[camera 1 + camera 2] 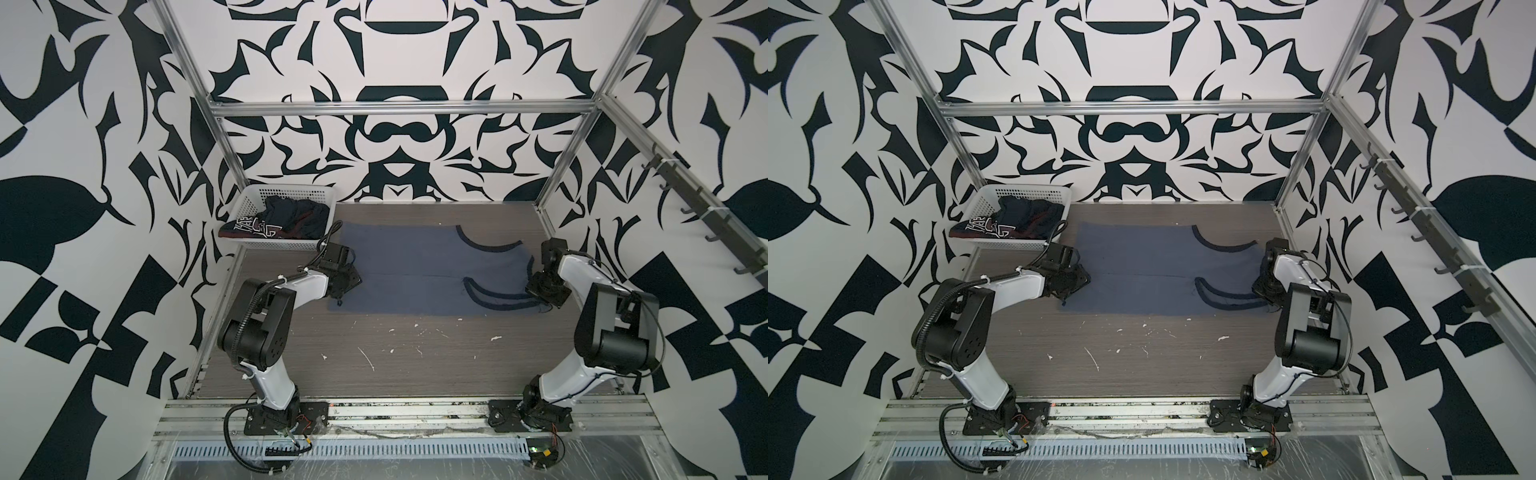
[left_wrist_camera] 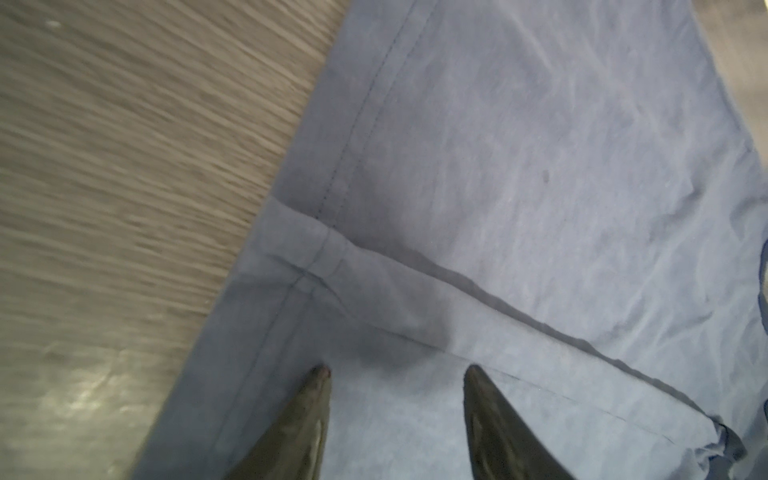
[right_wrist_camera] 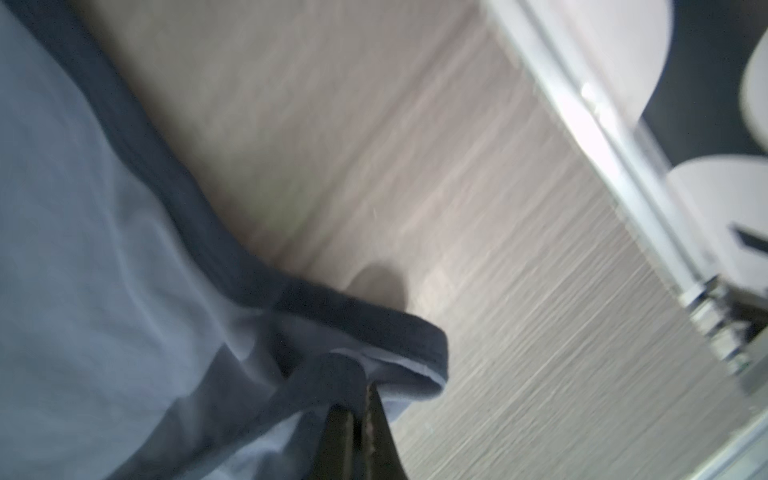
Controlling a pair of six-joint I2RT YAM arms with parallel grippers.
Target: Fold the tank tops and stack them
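Observation:
The grey-blue tank top lies flat on the wooden table, hem to the left and navy-trimmed straps to the right, with a lengthwise crease. My left gripper hovers open over the hem end, fingers apart above the cloth. At the right end, my right gripper is shut on a strap end, which bunches at its tips. The dark navy tank top sits crumpled in the basket.
The white perforated basket stands at the table's back left corner. Aluminium frame posts border the table. A rail of hooks runs along the right wall. White flecks mark the front of the table.

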